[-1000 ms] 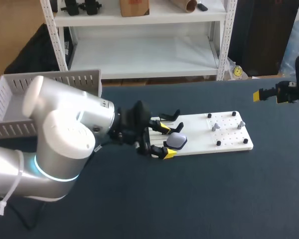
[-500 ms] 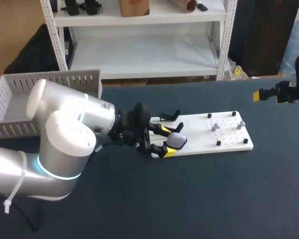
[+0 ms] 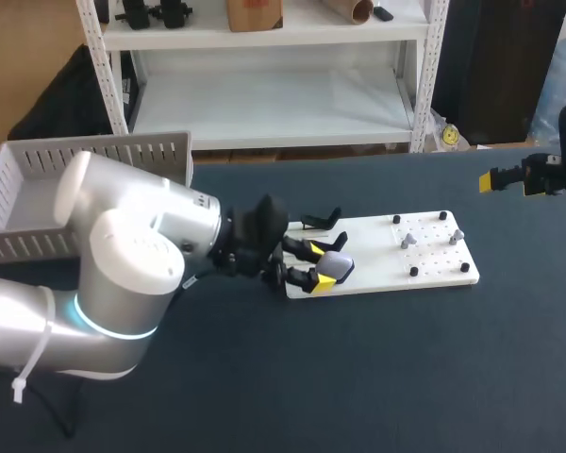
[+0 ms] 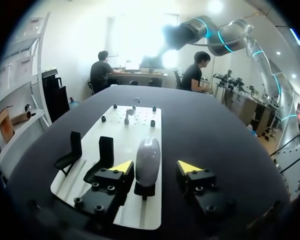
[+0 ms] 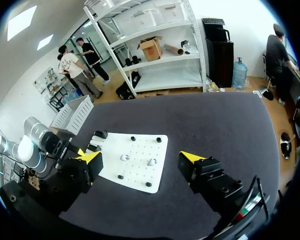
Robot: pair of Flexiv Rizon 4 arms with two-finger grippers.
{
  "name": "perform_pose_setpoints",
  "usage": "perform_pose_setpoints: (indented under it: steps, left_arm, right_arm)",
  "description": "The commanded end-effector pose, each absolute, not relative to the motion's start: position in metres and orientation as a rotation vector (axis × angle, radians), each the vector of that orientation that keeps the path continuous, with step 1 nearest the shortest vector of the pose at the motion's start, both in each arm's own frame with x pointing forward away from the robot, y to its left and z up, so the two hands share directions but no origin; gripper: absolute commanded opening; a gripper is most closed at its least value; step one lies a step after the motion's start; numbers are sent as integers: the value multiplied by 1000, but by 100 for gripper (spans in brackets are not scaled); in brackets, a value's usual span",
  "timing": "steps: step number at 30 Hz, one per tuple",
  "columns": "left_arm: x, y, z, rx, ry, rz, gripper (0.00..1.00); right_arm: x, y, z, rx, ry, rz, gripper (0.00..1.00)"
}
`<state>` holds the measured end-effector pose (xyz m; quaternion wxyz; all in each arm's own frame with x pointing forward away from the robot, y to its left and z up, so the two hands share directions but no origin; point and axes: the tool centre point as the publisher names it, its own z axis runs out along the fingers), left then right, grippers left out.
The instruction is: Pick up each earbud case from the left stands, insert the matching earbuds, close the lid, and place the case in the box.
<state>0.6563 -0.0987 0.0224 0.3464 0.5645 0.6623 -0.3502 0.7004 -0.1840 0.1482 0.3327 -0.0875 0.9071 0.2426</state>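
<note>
Dark surface (image 3: 406,377), big left arm (image 3: 132,264) coming in from the left, grey box (image 3: 38,198) at the back-left corner. White board (image 3: 424,247) lies mid-surface. Left end effector (image 4: 156,167) is half open around the case (image 4: 148,160), not pinching it; the case sits on its stand (image 4: 145,190) at the board's left end. Right end effector (image 5: 141,157) hangs spread, well off to the right.

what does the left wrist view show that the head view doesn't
Only the left wrist view: the earbud case sits between the left gripper's open fingers, with a clear gap to the finger farther from the empty stands. Only the head view: the box at the table's back left, and the right gripper far off by the right edge. Both: the white board, the case, the stands, and the pegs at the board's far end.
</note>
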Motion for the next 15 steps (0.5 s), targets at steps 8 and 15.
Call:
perform_pose_setpoints:
  steps: [8,15]
  left_arm:
    - [661,-102,18,1468,1710,-924,41]
    - [661,-103,18,1474,1706,-929,20]
  right_arm:
    - [701,-184,148,-229,2371,632,100]
    - [701,-184,148,-229,2371,632,100]
